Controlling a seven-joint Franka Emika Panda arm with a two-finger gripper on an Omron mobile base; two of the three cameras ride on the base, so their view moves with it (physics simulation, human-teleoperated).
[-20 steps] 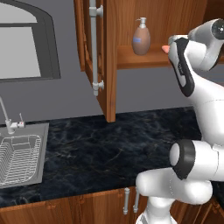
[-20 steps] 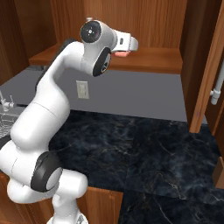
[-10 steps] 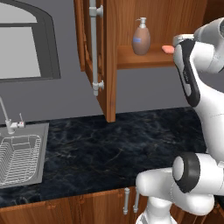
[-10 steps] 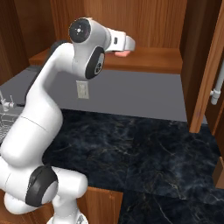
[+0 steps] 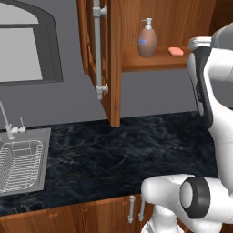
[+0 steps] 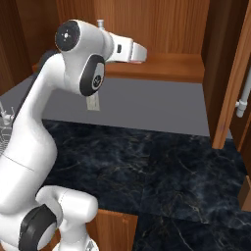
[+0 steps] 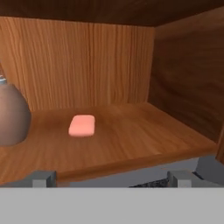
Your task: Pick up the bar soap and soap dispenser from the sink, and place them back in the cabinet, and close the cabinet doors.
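The salmon-orange bar soap (image 7: pixel 82 125) lies flat on the cabinet's inner shelf (image 7: pixel 135 140), free of the gripper. To its left on the same shelf stands the brown soap dispenser (image 5: pixel 147 40) with its white pump; the bar soap (image 5: pixel 175 51) sits to its right. My gripper (image 7: pixel 111 178) hovers open in front of the shelf edge, fingertips (image 7: pixel 43 178) wide apart with nothing between them. The hand (image 6: pixel 133 51) points into the cabinet (image 6: pixel 162 29). Both cabinet doors stand open: the left door (image 5: pixel 111 59) and the right door (image 6: pixel 230 73).
The grey sink (image 5: pixel 38 136) with its wire rack (image 5: pixel 18 166) and faucet (image 5: pixel 5 120) lies at the far left. A dark marble counter (image 5: pixel 113 154) stretches below the cabinet. Long silver bar handles (image 5: pixel 97 50) jut from the open doors. A grey window (image 5: pixel 25 50) is on the left wall.
The bar soap was let go onto the shelf, and the hand has drawn back from it toward the front of the cabinet.
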